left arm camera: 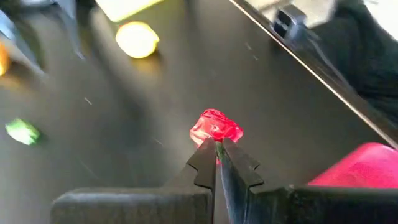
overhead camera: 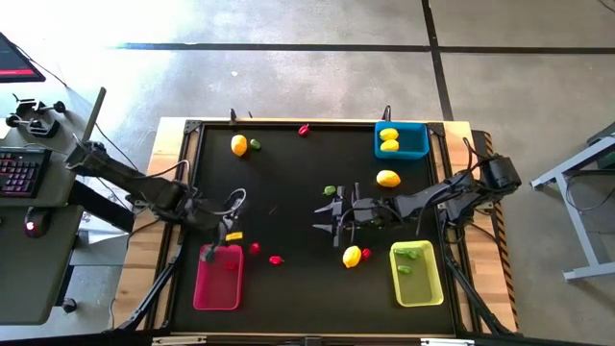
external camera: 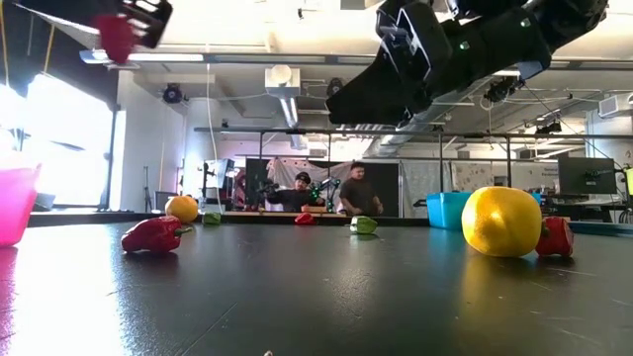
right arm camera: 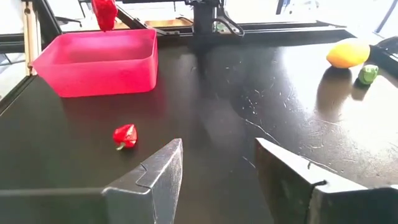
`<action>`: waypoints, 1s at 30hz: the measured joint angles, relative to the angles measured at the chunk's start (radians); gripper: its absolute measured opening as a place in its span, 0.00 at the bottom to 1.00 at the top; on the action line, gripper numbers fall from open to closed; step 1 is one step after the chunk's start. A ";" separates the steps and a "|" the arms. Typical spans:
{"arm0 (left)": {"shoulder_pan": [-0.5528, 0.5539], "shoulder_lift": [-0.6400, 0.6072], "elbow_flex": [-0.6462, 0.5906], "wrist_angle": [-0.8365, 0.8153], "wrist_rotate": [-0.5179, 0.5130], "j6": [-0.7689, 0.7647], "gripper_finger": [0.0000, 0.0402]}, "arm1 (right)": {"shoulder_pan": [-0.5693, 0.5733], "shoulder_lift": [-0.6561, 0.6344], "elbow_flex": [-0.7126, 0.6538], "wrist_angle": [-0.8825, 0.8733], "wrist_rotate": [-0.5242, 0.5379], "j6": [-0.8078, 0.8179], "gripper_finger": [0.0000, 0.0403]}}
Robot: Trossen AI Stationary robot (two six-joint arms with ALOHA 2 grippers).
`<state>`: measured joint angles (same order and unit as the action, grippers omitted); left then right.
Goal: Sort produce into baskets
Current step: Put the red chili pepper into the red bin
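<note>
Red piece (left arm camera: 216, 129) pinched in left gripper (left arm camera: 218, 149) beside pink basket (overhead camera: 219, 279).

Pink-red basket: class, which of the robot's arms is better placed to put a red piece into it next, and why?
Left. The left gripper is shut on a red piece right beside the pink-red basket; the right gripper is open mid-table, empty.

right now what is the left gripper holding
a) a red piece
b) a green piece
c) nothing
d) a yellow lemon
a: the left gripper is shut on a red piece, and the right wrist view shows it held up beside the pink basket.
</note>
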<state>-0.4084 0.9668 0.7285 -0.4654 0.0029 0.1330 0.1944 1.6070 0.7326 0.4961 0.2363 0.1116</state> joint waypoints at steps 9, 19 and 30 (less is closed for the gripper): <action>-0.167 0.015 0.011 -0.233 0.040 -0.323 0.00 | 0.000 0.000 0.000 -0.005 0.000 0.000 0.47; -0.316 0.108 -0.019 -0.272 0.047 -0.545 0.00 | -0.012 0.000 0.000 -0.008 0.000 0.003 0.47; -0.353 0.208 -0.062 -0.270 0.041 -0.637 0.00 | -0.029 0.001 0.000 -0.045 0.000 0.019 0.47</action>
<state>-0.7612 1.1750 0.6662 -0.7357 0.0443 -0.5036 0.1653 1.6081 0.7326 0.4515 0.2367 0.1303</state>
